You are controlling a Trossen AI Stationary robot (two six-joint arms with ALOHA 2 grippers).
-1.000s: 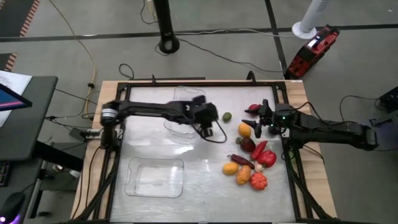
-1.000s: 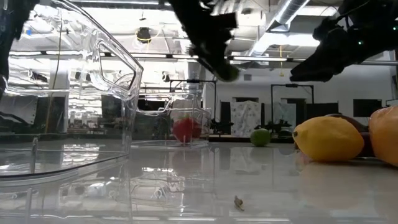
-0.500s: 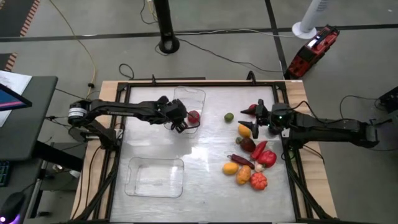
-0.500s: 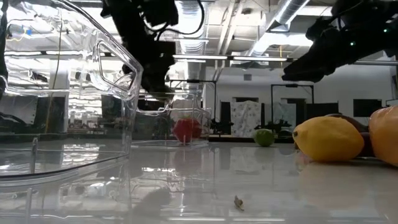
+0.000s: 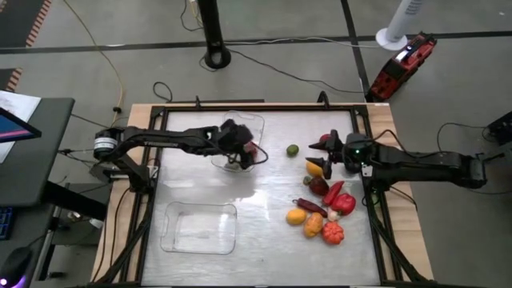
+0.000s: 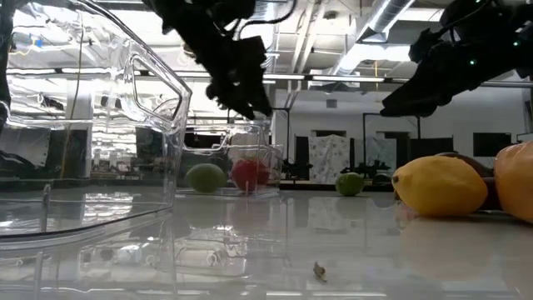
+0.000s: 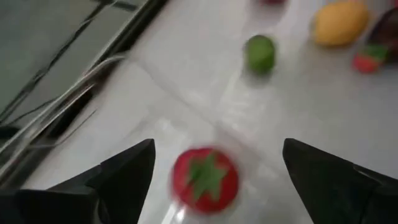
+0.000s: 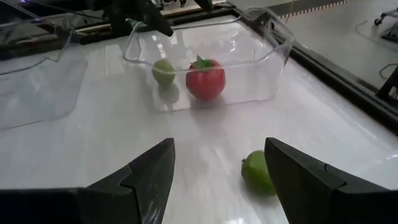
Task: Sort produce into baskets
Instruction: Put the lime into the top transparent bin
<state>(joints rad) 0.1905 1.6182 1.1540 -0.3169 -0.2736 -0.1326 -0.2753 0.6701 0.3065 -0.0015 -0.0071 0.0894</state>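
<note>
The far clear basket (image 5: pixel 240 126) holds a red tomato (image 8: pixel 205 79) and a small green piece (image 8: pixel 163 71), both resting on its floor. My left gripper (image 7: pixel 219 146) hangs open just above that basket, over the tomato (image 7: pixel 205 177), touching nothing. A green lime (image 5: pixel 294 150) lies on the table between the two arms. My right gripper (image 8: pixel 219 146) stands open above the table right of the lime (image 8: pixel 258 171), beside a yellow-orange piece (image 5: pixel 316 168), with nothing between its fingers. The near clear basket (image 5: pixel 200 228) shows nothing in it.
A heap of red, orange, yellow and dark produce (image 5: pixel 324 210) lies at the table's right, under and in front of my right arm. A dark frame (image 5: pixel 152 184) runs around the table. Bare tabletop lies between the two baskets and the heap.
My left gripper has carried a green piece from the table's middle toward the left, over the far basket. It has opened there and let the piece go, and the piece now lies beside the tomato. My right gripper has edged toward the table's left.
</note>
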